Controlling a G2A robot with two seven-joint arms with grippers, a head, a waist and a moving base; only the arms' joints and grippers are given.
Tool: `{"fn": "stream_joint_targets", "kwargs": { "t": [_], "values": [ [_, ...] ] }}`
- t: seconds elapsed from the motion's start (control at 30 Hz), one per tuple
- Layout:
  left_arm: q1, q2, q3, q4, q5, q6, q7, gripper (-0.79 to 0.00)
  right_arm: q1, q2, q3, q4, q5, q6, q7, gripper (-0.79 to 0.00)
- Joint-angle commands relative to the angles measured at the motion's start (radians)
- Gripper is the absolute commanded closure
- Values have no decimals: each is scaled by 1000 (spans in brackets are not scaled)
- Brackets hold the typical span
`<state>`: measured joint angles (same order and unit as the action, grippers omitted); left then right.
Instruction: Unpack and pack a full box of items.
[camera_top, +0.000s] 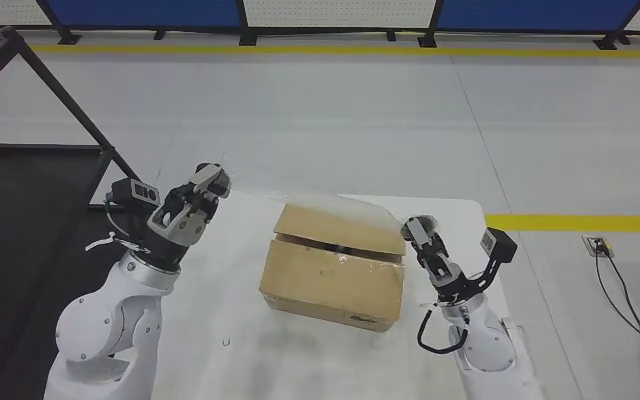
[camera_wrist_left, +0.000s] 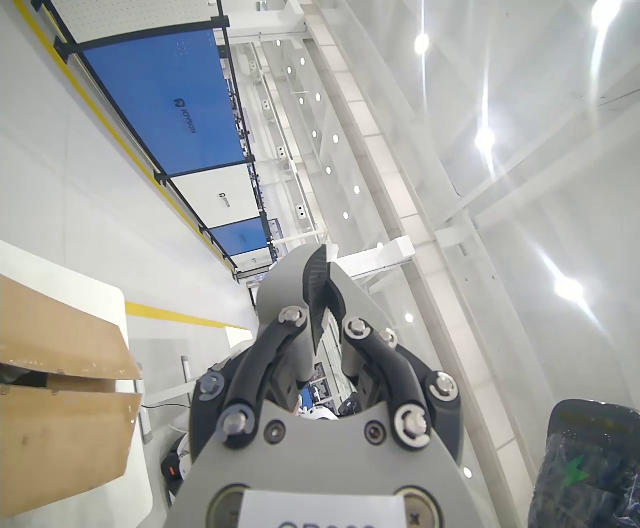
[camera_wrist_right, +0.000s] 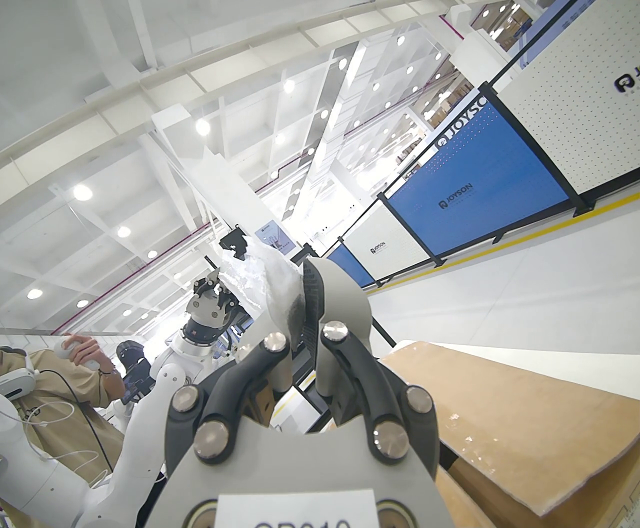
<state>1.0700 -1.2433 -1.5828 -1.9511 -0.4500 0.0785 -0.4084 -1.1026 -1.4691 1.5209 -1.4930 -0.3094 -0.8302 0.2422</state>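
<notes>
The box (camera_top: 330, 285) looks barely opened, nothing unpacked yet, while the right gripper (camera_wrist_right: 306, 272) pinches a clear film strip (camera_wrist_right: 260, 270) and the left gripper (camera_wrist_left: 322, 270) is closed empty.

The box (camera_top: 335, 280) is matt cardboard, the film (camera_wrist_right: 267, 282) crinkled, apparently clear plastic.

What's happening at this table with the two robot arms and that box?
A two-armed robot is working on a brown cardboard box on a white table. Its right gripper is shut on a crinkled clear plastic film, held up over the box. The left gripper is raised on the box's other side, shut too; the film stretches towards it, but whether it grips the film is unclear. The box's top flaps lie nearly closed, a dark gap between them.
</notes>
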Motion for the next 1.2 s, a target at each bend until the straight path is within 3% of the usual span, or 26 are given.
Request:
{"fn": "stream_joint_targets", "kwargs": {
  "t": [0.0,0.3,0.57,1.17],
  "values": [
    [0,0,0,0,0,0,0,0,0,0,0,0,0,0,0,0],
    [38,0,-3,16,-18,4,38,0,-18,2,1,-24,-36,33,-15,0],
    [102,3,-6,38,-19,39,54,0,-62,8,-31,-48,-186,188,-23,0],
    [122,-1,54,187,-2,56,107,0,-84,7,-100,16,-486,273,-358,0]
  ]
}}
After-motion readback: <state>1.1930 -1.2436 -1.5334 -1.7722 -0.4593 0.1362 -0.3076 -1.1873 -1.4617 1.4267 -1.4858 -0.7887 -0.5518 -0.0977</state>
